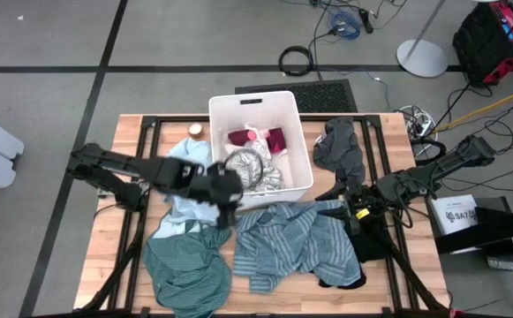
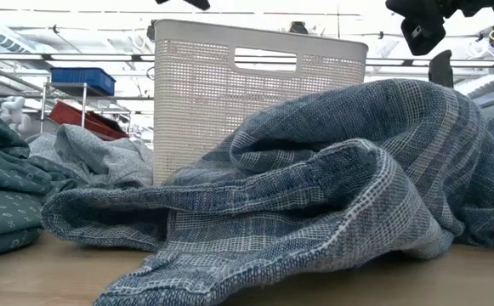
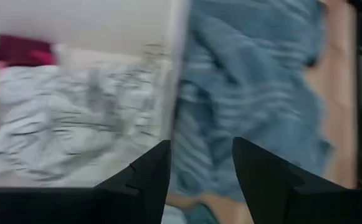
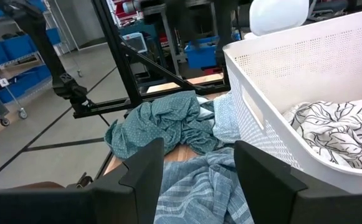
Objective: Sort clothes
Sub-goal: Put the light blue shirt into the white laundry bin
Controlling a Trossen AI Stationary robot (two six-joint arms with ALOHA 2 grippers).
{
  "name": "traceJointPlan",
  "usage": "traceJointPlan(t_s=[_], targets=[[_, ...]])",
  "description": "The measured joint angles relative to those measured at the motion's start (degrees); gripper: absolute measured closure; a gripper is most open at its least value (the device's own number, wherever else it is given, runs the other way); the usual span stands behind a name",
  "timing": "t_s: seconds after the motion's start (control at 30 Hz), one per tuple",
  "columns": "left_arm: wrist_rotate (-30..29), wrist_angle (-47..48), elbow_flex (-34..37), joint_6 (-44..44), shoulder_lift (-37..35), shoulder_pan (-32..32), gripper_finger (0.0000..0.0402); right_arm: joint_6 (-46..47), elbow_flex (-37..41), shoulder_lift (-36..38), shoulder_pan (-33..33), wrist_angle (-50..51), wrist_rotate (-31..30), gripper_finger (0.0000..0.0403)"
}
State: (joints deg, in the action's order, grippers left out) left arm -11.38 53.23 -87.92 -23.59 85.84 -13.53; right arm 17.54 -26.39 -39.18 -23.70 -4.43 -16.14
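Clothes spread around a white bin, both grippers empty

Overhead view, from left to right. The wooden table (image 1: 106, 243) fills the centre. The left arm reaches in from nine o'clock; the left gripper (image 1: 231, 196) hangs over the bin's near-left corner, its fingers (image 3: 144, 177) apart with nothing between them, above the bin edge and striped cloth. Under that arm lies a light blue garment (image 1: 184, 212). At seven o'clock, a teal green garment (image 1: 188, 269) is crumpled at the table's near edge. At the centre, towards twelve o'clock, stands the white bin (image 1: 256, 102), holding a white garment with black line pattern (image 1: 260, 172) and a maroon piece (image 1: 272, 139). Just below the bin, towards six o'clock, a blue-grey striped shirt (image 1: 282, 243) lies spread out, touching the teal garment. At two o'clock, beside the bin, sits a dark grey garment (image 1: 340, 148). A black piece (image 1: 366, 238) lies at four o'clock, partly under the striped shirt. The right arm enters from three o'clock; the right gripper (image 1: 337, 212) hovers over the shirt's right edge, fingers (image 4: 144, 167) parted, holding nothing.
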Motion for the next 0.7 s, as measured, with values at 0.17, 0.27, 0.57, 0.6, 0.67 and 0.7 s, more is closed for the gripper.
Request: traceJointPlan(t_s=[0.17, 0.27, 0.57, 0.6, 0.67, 0.7], targets=[[-0.1, -0.3, 0.1, -0.7, 0.0, -7.1, 0.0220, 0.0, 0.0, 0.0, 0.0, 0.0, 0.0, 0.0220], [-0.6, -0.9, 0.1, -3.8, 0.6, -10.8, 0.0220, 0.0, 0.0, 0.0, 0.0, 0.0, 0.0, 0.0220], [-0.8, -8.2, 0.1, -1.5, 8.4, -16.0, 0.0220, 0.4, 0.0, 0.0, 0.0, 0.0, 0.0, 0.0220], [-0.6, -8.7, 0.1, -1.5, 9.3, -16.3, 0.0220, 0.4, 0.0, 0.0, 0.0, 0.0, 0.0, 0.0220], [1.4, -8.5, 0.2, -1.8, 11.3, -16.3, 0.0220, 0.4, 0.0, 0.0, 0.0, 0.0, 0.0, 0.0220], [2.4, -8.8, 0.2, -2.3, 12.3, -16.3, 0.0220, 0.4, 0.0, 0.0, 0.0, 0.0, 0.0, 0.0220]])
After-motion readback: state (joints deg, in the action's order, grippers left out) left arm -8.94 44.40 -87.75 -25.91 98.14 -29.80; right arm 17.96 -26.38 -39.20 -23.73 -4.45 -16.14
